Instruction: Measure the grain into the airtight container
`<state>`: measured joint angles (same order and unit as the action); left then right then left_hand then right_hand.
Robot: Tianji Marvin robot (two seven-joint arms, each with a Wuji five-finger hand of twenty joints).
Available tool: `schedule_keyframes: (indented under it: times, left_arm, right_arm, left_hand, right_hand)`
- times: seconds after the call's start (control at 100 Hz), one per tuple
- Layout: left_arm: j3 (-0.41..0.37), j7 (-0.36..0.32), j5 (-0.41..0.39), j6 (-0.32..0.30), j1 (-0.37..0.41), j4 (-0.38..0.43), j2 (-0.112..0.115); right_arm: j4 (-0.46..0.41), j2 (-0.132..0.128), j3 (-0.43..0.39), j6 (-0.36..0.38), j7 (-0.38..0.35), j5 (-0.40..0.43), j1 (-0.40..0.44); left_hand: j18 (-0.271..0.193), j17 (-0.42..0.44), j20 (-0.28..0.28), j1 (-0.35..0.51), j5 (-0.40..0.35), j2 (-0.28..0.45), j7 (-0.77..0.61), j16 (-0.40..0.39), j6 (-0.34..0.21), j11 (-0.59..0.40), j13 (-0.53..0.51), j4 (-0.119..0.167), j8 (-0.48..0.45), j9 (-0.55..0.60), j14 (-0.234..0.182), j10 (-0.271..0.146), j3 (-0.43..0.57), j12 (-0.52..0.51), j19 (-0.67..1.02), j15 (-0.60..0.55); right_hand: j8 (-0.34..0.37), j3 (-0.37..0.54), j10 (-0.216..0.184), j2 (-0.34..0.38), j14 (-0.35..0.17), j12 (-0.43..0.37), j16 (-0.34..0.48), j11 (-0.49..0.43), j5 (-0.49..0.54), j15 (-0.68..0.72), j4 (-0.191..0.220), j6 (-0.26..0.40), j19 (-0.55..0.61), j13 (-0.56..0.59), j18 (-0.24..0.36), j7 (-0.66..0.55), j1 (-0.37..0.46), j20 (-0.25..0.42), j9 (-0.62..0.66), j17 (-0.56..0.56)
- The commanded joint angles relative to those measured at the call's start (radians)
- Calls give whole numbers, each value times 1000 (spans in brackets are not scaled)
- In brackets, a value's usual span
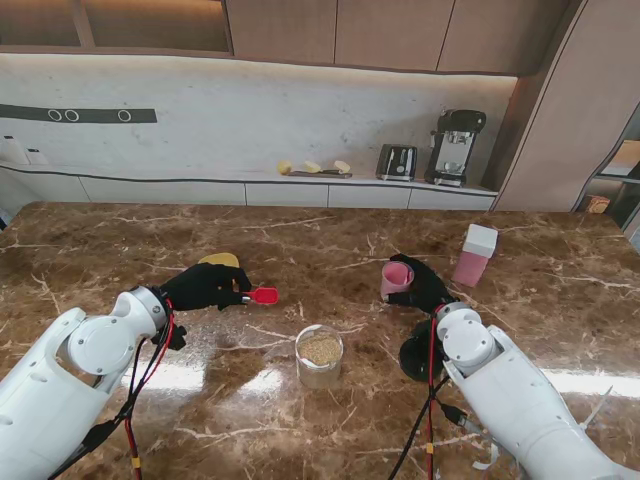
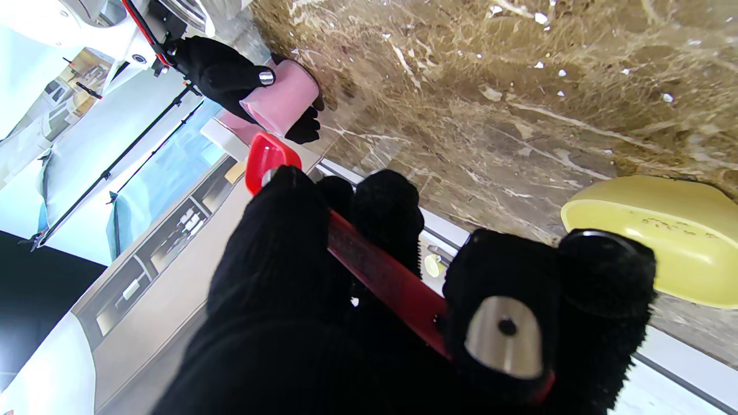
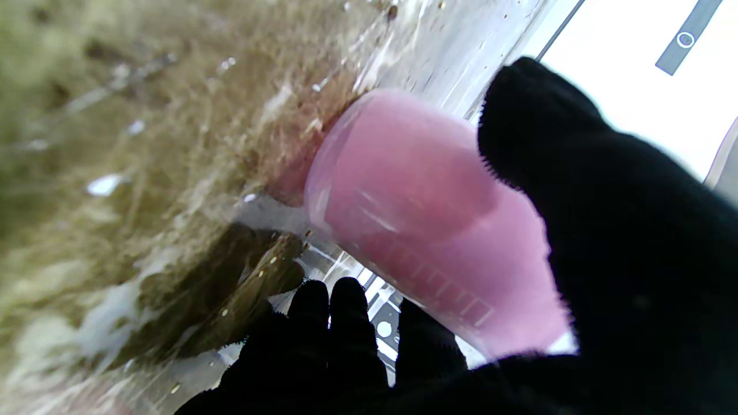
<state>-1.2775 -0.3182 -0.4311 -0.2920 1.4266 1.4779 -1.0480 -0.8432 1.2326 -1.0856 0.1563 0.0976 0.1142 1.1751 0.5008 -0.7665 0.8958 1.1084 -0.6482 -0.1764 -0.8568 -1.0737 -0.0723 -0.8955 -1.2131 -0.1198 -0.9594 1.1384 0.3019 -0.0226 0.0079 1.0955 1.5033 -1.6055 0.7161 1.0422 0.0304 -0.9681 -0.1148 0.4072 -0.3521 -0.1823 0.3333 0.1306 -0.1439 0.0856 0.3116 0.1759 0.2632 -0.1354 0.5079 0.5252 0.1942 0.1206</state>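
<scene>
The stand view shows the left hand [image 1: 207, 287] closed around the handle of a red scoop [image 1: 264, 295], whose bowl sticks out past the fingertips toward the table's middle; a yellow dish [image 1: 220, 260] lies just beyond the knuckles, farther from the robot. The right hand [image 1: 420, 288] is open around a pink measuring cup [image 1: 396, 277], thumb on one side and fingers on the other. A clear jar [image 1: 319, 356] holding grain stands between the two hands, nearer the robot. A pink container [image 1: 474, 254] with a white lid, possibly the airtight one, stands just past the right hand
</scene>
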Motion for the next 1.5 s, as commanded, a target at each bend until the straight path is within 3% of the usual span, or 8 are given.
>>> schedule_keyframes:
  times: [0.0,0.31,0.61,0.71,0.78,0.95,1.29,1.49]
  left_arm:
    - [1,-4,-4,8,4,1,3]
    - [-5,-10,-11,17,11,9,4]
    - [-6,-8,-7,20,12,9,3]
    - [-5,-10,-6,19,11,8,4]
    - [-5,-11,-5,19,11,8,4]
    - [-3,-14,-5,15,5,7,5]
    - [7,-21,-2,11,-8,6,6]
    - [7,-28,-4,12,-5,26,7]
  right_arm:
    - [50,12,15,-12,-30,-11,7]
    - [128,36,39,4,-53,-63,-25]
    - [156,53,41,48,-24,-77,-32]
    - [150,60,34,68,9,-82,-25]
    - [133,60,27,76,27,-82,-16]
    - [70,49,4,80,47,-76,12]
    - [-56,35,-28,109,178,28,67]
    - [-145,23,-48,134,229,93,112]
  left_hand:
    - [-13,-2,-3,30,-53,32,-39,1,-142,-24,-47,47,-41,45,29,-47,66,18,63,-51]
    - [-12,0,-3,33,-48,36,-38,1,-139,-24,-47,47,-40,43,29,-50,61,18,62,-51]
    - [-14,5,-2,38,-45,38,-38,2,-136,-24,-47,48,-37,42,30,-50,55,18,61,-51]
    - [-14,5,-1,39,-44,39,-38,2,-134,-24,-47,48,-35,41,30,-50,52,18,62,-51]
    - [-15,5,-1,39,-43,40,-38,1,-133,-24,-47,48,-34,41,30,-50,51,18,62,-51]
    - [-16,4,-1,42,-43,41,-39,1,-133,-25,-47,49,-32,40,30,-49,47,18,62,-51]
    - [-15,0,-1,45,-42,43,-41,1,-133,-25,-47,50,-29,41,30,-49,40,17,64,-51]
    - [-13,0,-1,47,-42,43,-41,1,-134,-25,-47,51,-27,43,30,-49,37,16,65,-51]
  right_hand:
    - [-8,-12,-4,0,78,13,-8,15,43,-19,-15,61,114,-64,-262,-26,41,33,-23,-80]
    - [84,-40,-29,24,60,6,-3,31,300,-35,-5,198,100,-83,-249,-291,84,68,16,-67]
    - [256,-12,-46,-4,64,-1,8,2,442,-4,-18,249,103,-20,-268,-531,58,90,183,-79]
    - [289,-82,-56,34,66,4,9,-11,480,13,-138,277,105,14,-271,-587,80,94,256,-83]
    - [276,-142,-63,102,63,8,9,-17,487,21,-158,292,104,32,-269,-610,79,95,295,-82]
    - [223,-233,-72,217,56,11,9,-17,486,31,-142,299,103,55,-261,-662,83,101,341,-77]
    - [181,-205,-65,202,62,25,-1,-57,532,61,-143,278,139,144,-274,-700,77,120,461,-133]
    - [56,-167,-68,206,78,28,-13,-69,516,90,-145,273,239,198,-291,-711,71,193,513,-177]
